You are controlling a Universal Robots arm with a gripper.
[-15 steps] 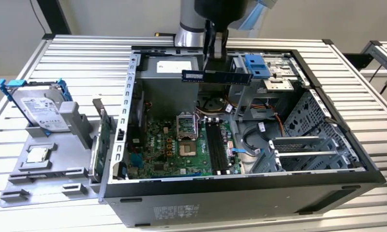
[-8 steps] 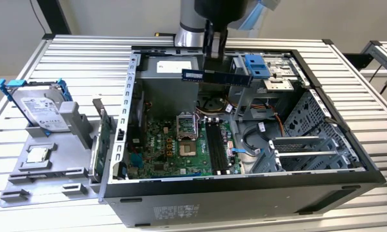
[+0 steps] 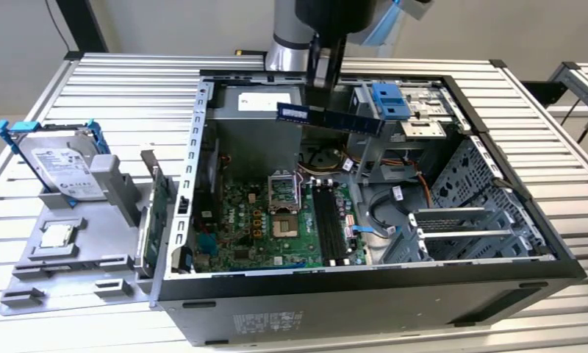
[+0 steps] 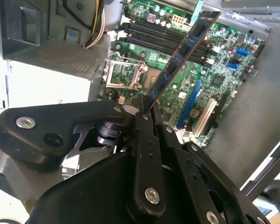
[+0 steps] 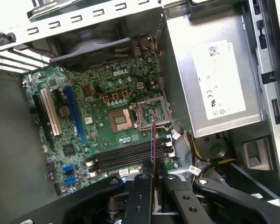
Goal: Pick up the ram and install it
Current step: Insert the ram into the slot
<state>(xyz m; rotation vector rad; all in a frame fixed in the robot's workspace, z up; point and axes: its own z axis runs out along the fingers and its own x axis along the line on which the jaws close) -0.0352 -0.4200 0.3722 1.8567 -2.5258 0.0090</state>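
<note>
Ram (image 3: 329, 118) gripped by end effector (image 4: 146, 106) over motherboard (image 3: 274, 228), blue bracket (image 3: 390, 101) beside

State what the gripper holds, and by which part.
The gripper holds the ram, pinched between its fingers on the long upper edge, off-centre toward one end.

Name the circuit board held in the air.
The ram, a slim dark blue stick clamped in the gripper above the open case; the green motherboard lies inside it.

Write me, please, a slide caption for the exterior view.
The gripper holds the ram in the air above the open computer case, not yet seated in the motherboard.
</note>
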